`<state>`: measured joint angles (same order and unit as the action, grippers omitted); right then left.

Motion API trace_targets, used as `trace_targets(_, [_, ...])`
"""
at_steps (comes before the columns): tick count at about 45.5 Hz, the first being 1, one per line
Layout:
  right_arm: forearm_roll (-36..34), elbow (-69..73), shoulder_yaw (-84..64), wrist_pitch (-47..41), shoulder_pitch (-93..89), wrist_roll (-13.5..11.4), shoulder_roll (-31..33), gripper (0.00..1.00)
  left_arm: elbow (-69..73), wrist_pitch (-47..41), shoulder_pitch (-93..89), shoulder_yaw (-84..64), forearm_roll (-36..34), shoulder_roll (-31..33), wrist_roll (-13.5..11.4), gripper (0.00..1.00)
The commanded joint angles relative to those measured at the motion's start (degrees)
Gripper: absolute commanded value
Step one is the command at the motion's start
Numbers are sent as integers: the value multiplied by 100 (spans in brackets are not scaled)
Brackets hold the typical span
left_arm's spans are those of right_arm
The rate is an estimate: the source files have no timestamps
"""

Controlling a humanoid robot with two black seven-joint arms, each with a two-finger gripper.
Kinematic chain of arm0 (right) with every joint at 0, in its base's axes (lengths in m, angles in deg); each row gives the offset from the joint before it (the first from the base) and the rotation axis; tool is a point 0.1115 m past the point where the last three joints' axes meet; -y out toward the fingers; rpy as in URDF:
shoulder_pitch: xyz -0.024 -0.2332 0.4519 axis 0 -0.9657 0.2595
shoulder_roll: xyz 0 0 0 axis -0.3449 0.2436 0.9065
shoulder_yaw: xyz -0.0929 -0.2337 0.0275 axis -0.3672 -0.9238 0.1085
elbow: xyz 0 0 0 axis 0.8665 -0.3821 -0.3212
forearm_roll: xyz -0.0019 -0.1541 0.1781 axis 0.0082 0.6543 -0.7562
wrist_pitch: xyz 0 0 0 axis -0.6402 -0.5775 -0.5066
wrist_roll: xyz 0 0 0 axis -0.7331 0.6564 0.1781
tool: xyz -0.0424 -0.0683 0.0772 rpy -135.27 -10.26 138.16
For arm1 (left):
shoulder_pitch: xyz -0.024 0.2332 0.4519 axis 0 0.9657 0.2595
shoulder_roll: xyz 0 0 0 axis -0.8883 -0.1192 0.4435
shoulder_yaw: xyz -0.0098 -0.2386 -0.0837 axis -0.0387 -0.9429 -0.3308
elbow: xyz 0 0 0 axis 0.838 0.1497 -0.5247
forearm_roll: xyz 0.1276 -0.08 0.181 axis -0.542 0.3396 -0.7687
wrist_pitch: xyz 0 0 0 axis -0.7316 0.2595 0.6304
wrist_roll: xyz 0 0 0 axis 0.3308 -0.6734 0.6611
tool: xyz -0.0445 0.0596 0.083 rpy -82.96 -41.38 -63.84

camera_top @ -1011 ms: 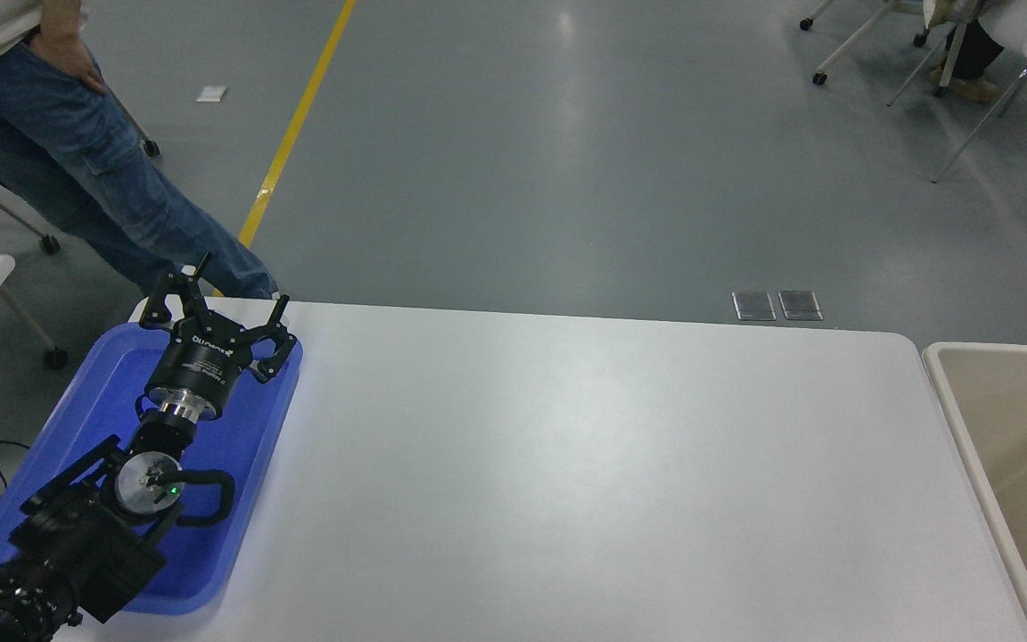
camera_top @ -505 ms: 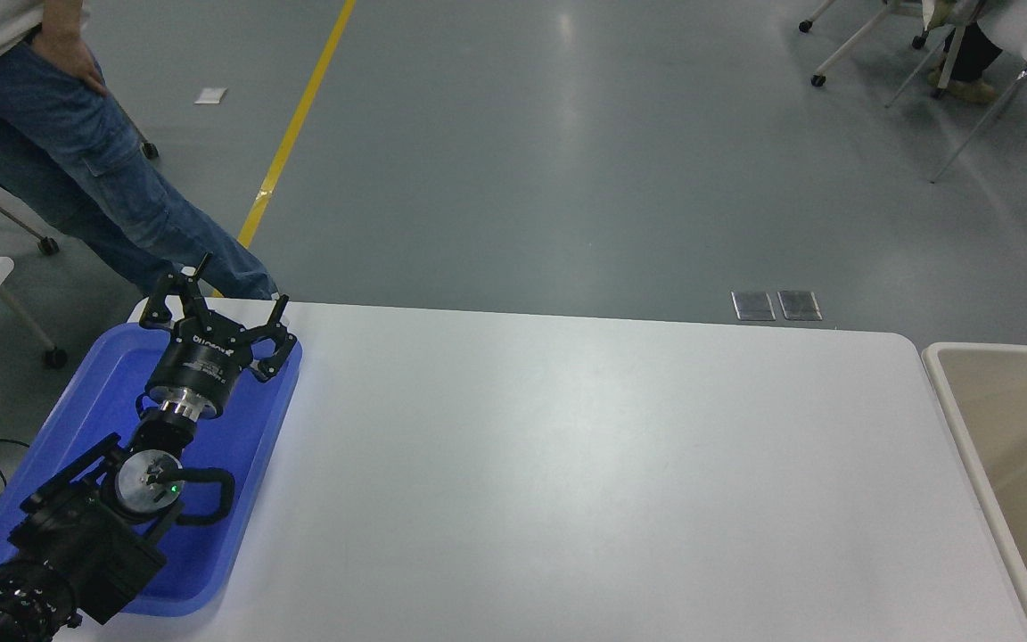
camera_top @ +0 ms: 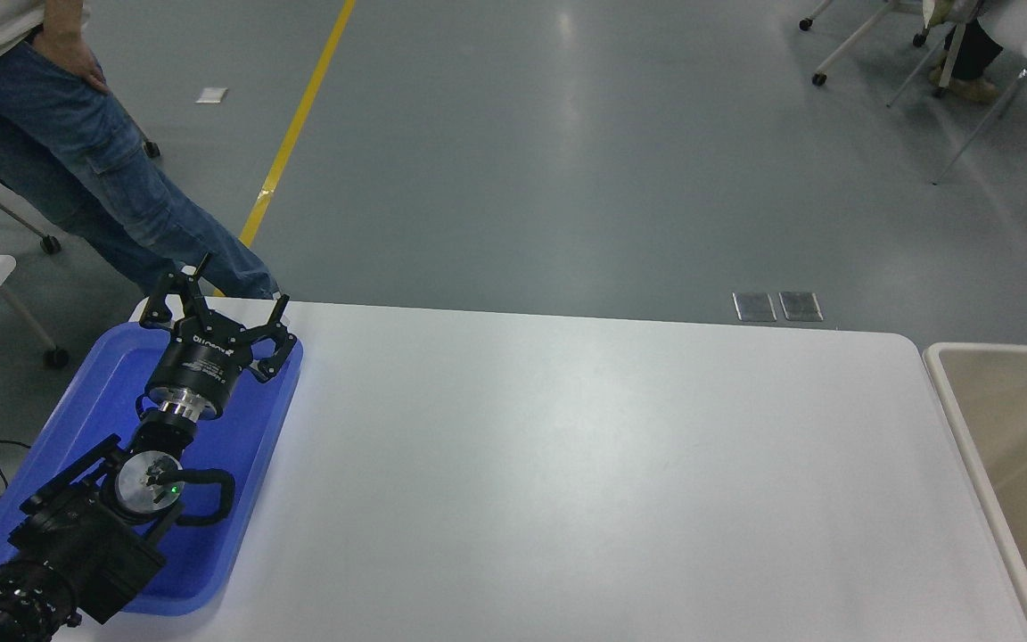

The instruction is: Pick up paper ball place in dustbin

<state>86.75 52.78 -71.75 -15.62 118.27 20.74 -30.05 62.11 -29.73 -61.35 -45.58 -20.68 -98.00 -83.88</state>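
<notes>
Left arm enters at the bench's near left corner and lies along the blue tray [camera_top: 250, 428], which sits against the left edge. Left tool [camera_top: 226, 308] is at the tray's far end, close to the bench's far left corner, fingers spread apart and holding nothing. Right arm and its tool are out of frame. White bench [camera_top: 585, 481] surface shows only the tray on it. Dustbin [camera_top: 968, 428], cream-beige with a thick rim, stands just beside the bench's right edge, partly cut by the frame; the part of its interior that shows is bare. Paper ball is nowhere visible. Beyond the far left corner, a person [camera_top: 77, 152] in jeans stands on the floor.
</notes>
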Motion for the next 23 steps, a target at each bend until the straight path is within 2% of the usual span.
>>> trace_targets(1, [-450,-435,1033,490,-792,5,-484,7,0,0,0,0,-1,0,-1,100])
trace_targets(23, [-643,-461,2018,938,-1628,32,-1222,7,0,0,0,0,-1,0,-1,100])
